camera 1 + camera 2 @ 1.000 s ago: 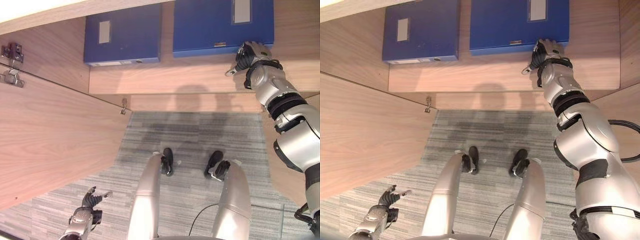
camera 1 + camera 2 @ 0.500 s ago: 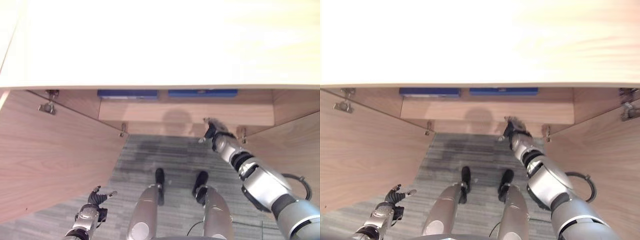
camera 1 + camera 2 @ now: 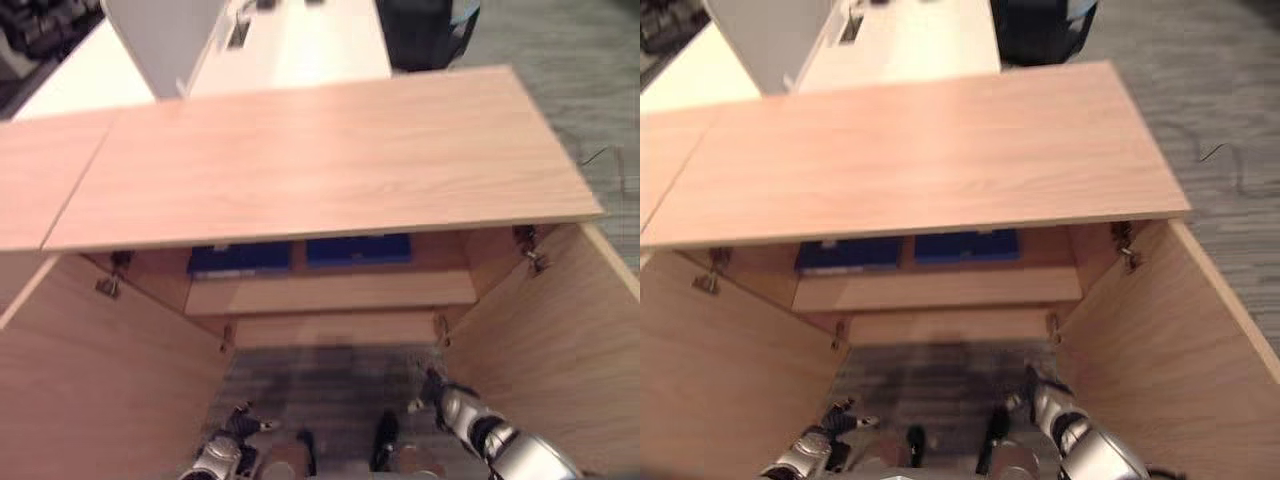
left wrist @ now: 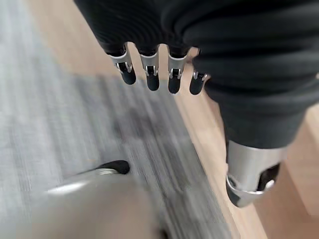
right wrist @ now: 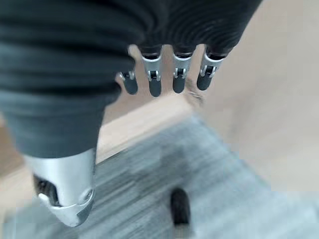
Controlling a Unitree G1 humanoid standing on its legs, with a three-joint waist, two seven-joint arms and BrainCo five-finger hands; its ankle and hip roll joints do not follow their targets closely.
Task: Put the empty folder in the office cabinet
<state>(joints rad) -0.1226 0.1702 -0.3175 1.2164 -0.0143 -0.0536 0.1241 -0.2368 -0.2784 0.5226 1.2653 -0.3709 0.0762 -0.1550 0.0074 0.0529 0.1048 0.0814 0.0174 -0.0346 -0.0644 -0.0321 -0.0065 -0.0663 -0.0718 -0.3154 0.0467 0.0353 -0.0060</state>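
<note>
Eye views look down on the low light-wood office cabinet: flat top panel, both doors swung open, left door and right door. On the inner shelf, two flat blue folders lie side by side under the top's front edge: left blue folder, right blue folder. Small gap between them, only their front strips visible. Which one is the empty folder cannot be told.

Left hand low by the left door, over the grey striped carpet. Right hand low near the right door, well clear of the folders.

Wrist views add what the eye views can't resolve: left hand fingers straight, spread slightly, holding nothing, carpet and wood edge beyond. Right hand the same, fingers straight, empty, carpet and wood panel past them.

Behind the cabinet: a pale desk surface.
</note>
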